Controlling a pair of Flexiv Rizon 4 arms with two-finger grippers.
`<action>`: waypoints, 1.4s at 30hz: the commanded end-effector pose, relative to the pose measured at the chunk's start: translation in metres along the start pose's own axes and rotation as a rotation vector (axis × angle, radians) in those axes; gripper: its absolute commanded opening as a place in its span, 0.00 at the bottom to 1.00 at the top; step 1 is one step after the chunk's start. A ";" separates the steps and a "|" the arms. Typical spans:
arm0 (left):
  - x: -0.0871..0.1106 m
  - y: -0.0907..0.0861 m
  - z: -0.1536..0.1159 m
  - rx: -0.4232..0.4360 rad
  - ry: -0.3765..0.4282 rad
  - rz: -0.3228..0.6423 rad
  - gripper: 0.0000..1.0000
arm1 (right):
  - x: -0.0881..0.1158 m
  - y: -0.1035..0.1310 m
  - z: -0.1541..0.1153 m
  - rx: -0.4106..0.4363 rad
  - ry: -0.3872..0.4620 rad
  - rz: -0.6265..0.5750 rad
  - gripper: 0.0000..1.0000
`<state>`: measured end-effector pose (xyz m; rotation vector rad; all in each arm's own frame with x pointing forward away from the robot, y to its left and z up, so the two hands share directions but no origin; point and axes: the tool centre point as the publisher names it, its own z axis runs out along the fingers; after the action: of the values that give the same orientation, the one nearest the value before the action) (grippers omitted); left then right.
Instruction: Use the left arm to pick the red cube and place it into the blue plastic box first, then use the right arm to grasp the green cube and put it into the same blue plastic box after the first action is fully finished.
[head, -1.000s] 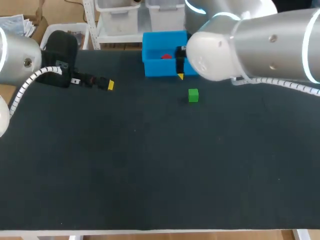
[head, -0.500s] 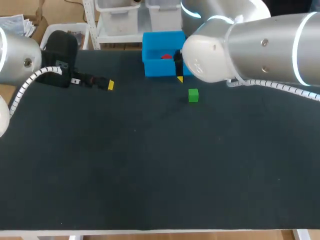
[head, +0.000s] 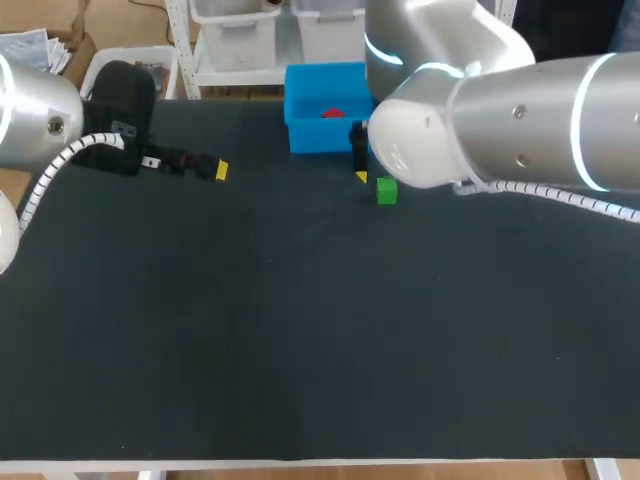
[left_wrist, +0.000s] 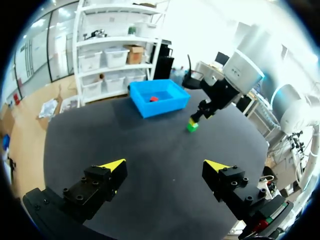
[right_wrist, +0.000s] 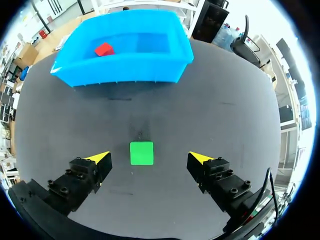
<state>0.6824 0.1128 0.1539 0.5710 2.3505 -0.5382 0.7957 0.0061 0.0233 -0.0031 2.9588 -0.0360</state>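
With the small red cube inside the blue plastic box, the right gripper, fingers apart, brackets the small green cube.

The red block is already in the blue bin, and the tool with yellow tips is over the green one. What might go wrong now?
The green cube sits nearer one finger of the open right tool than the other, so closing may push or twist it instead of pinching it squarely. The blue box stands close ahead; carried low, the cube might hit its wall.
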 end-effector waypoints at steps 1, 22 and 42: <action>0.000 0.002 0.000 0.007 -0.003 0.002 1.00 | -0.001 0.002 0.009 0.001 0.000 0.003 1.00; 0.000 0.002 0.000 0.007 -0.003 0.002 1.00 | -0.006 0.004 0.033 0.010 0.005 -0.002 1.00; 0.000 0.002 0.000 0.007 -0.003 0.002 1.00 | -0.005 0.000 0.047 -0.004 0.020 0.009 0.00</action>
<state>0.6824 0.1127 0.1540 0.5709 2.3508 -0.5378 0.8092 0.0070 -0.0211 0.0101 2.9792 -0.0342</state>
